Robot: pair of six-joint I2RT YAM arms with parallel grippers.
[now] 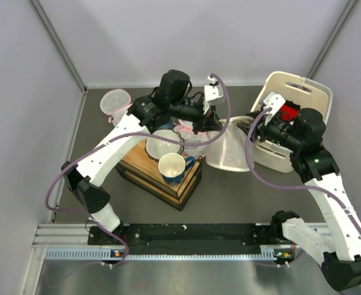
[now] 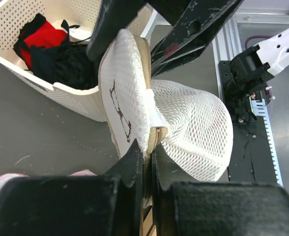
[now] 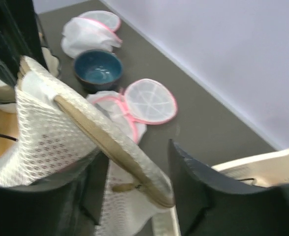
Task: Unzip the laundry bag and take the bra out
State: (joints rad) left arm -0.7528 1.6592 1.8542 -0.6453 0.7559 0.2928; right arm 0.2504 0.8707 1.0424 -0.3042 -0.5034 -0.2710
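Note:
The white mesh laundry bag (image 1: 229, 150) is held up in the air between the arms. My left gripper (image 2: 146, 153) is shut on the bag's tan zipper band, near the wooden box in the top view (image 1: 210, 128). My right gripper (image 3: 134, 164) is open, its fingers either side of the bag's tan rim (image 3: 110, 142), with the zipper pull (image 3: 127, 187) between them. It also shows in the left wrist view (image 2: 144, 49). The red bra (image 2: 42, 37) lies in the cream basket (image 2: 60, 93) with a black garment; it also shows in the top view (image 1: 289, 113).
A wooden box (image 1: 162, 172) holds a grey bowl (image 1: 163, 145) and a blue mug (image 1: 173, 166). Pink-trimmed mesh bags (image 3: 144, 101) and a blue bowl (image 3: 97, 69) lie behind the bag. Another pink-trimmed bag (image 1: 115, 101) sits at the back left. The basket (image 1: 303, 89) stands at the right.

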